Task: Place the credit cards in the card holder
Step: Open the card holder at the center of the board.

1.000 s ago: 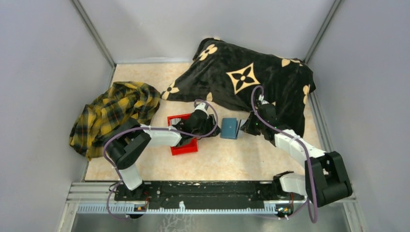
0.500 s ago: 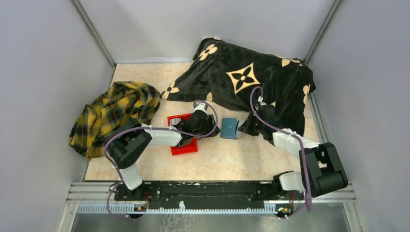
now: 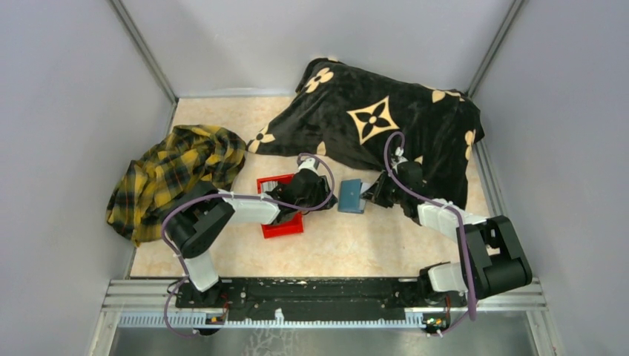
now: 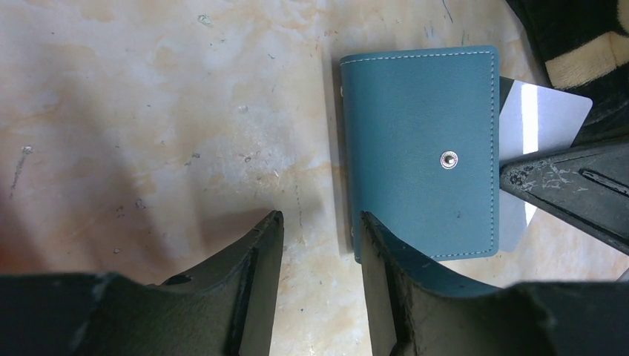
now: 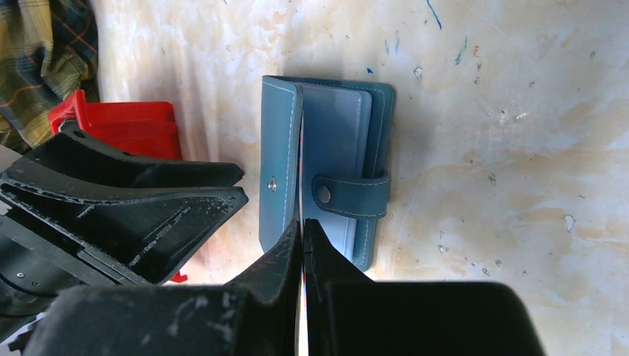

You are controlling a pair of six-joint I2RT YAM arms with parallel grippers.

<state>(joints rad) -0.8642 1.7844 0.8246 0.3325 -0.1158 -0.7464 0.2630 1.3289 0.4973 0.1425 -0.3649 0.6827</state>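
One silvery card (image 4: 545, 119), seemingly edge-up, pinched by right fingers (image 5: 278, 256), points leftward into the card holder (image 4: 419, 148); left fingers (image 4: 256, 259) apart.

Teal card holder (image 4: 419, 148) lies on the counter (image 4: 163, 111), outer cover up, snap stud showing. A silvery card (image 4: 541, 119) protrudes from its right edge, with the right gripper (image 4: 519, 176) overlapping it. The left gripper (image 4: 319, 222) has its jaws apart, one jaw overlapping the holder's lower-left corner.
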